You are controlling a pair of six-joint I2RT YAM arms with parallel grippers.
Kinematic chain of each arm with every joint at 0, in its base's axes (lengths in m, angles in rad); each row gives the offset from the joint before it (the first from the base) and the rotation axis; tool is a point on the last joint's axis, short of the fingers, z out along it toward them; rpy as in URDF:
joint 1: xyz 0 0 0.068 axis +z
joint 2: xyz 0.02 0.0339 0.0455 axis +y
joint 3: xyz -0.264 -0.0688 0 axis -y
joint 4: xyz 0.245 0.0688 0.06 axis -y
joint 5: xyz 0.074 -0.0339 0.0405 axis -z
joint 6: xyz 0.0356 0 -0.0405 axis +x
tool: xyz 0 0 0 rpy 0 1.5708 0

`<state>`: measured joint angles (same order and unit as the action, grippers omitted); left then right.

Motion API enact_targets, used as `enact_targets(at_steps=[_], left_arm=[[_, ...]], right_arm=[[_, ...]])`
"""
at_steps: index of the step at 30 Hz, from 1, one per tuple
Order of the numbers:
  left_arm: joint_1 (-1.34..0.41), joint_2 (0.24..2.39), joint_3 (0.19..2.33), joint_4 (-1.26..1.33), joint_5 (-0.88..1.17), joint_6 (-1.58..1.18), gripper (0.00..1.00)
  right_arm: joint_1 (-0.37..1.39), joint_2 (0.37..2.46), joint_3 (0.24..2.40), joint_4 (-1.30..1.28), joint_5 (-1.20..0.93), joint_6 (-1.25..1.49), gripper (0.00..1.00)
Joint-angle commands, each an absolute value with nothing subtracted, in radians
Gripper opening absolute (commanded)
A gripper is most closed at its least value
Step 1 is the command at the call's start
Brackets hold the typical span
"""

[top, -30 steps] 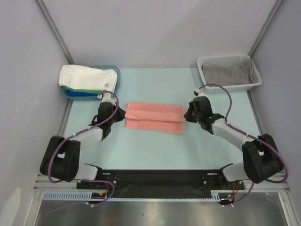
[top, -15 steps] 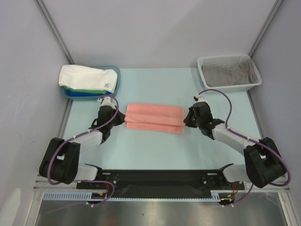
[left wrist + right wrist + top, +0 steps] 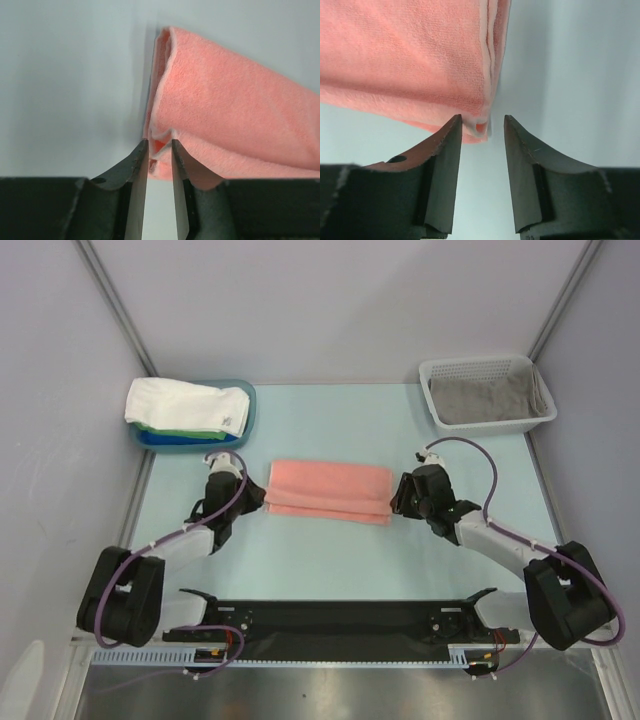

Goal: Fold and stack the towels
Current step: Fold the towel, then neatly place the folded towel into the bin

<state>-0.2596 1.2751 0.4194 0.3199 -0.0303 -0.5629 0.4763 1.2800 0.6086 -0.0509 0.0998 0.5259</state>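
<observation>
A salmon pink towel [image 3: 328,490] lies folded in a long flat rectangle in the middle of the table. My left gripper [image 3: 257,496] is at its left end, the right gripper [image 3: 397,498] at its right end. In the left wrist view the left gripper [image 3: 160,142] stands a little open, with the near corner of the pink towel [image 3: 235,115] loose between its tips. The right gripper [image 3: 482,117] is open wider, the pink towel's [image 3: 410,55] corner just beside its left fingertip. More folded towels [image 3: 188,405], white on top of green and blue, are stacked at the back left.
The stack rests in a blue tray [image 3: 247,412] at the back left corner. A white perforated basket [image 3: 490,420] with a grey cloth [image 3: 480,398] inside stands at the back right. Grey walls close the table on three sides.
Both grippers have drawn the towel's upper layer toward the near side, so the lower band now shows only as a narrow strip along the near edge. Both jaws have gone from shut on the towel to open.
</observation>
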Motion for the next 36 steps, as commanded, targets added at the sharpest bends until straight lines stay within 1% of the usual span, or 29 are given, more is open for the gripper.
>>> enact_targets(at_steps=[1, 5, 9, 13, 17, 20, 21, 24, 26, 32, 36], left_arm=[[-0.265, 1.172, 0.423, 0.298, -0.069, -0.581, 0.3], [-0.265, 1.121, 0.477, 0.24, -0.074, -0.574, 0.31], [-0.281, 1.143, 0.549, 0.189, -0.042, -0.571, 0.31], [-0.322, 1.225, 0.604, 0.166, 0.021, -0.56, 0.31], [-0.353, 1.344, 0.653, 0.141, 0.017, -0.555, 0.3], [-0.359, 1.44, 0.698, 0.082, 0.003, -0.561, 0.29], [-0.359, 1.456, 0.707, 0.069, -0.027, -0.564, 0.28], [-0.359, 1.499, 0.71, 0.054, -0.048, -0.574, 0.28], [-0.36, 1.514, 0.712, 0.049, -0.054, -0.577, 0.28], [-0.36, 1.539, 0.721, 0.035, -0.066, -0.577, 0.27], [-0.359, 1.545, 0.718, 0.041, -0.061, -0.578, 0.27]], right_arm=[[0.476, 1.203, 0.607, -0.061, 0.14, 0.528, 0.45], [0.476, 1.195, 0.639, -0.08, 0.15, 0.528, 0.45], [0.477, 1.238, 0.69, -0.098, 0.152, 0.525, 0.44], [0.474, 1.328, 0.741, -0.129, 0.173, 0.531, 0.43], [0.456, 1.426, 0.785, -0.117, 0.146, 0.541, 0.45], [0.443, 1.5, 0.816, -0.107, 0.123, 0.545, 0.5], [0.442, 1.514, 0.824, -0.109, 0.117, 0.545, 0.55], [0.433, 1.565, 0.836, -0.095, 0.085, 0.549, 0.63], [0.433, 1.586, 0.836, -0.089, 0.081, 0.557, 0.65], [0.446, 1.626, 0.838, -0.074, 0.086, 0.574, 0.65], [0.46, 1.675, 0.845, -0.06, 0.097, 0.594, 0.6]])
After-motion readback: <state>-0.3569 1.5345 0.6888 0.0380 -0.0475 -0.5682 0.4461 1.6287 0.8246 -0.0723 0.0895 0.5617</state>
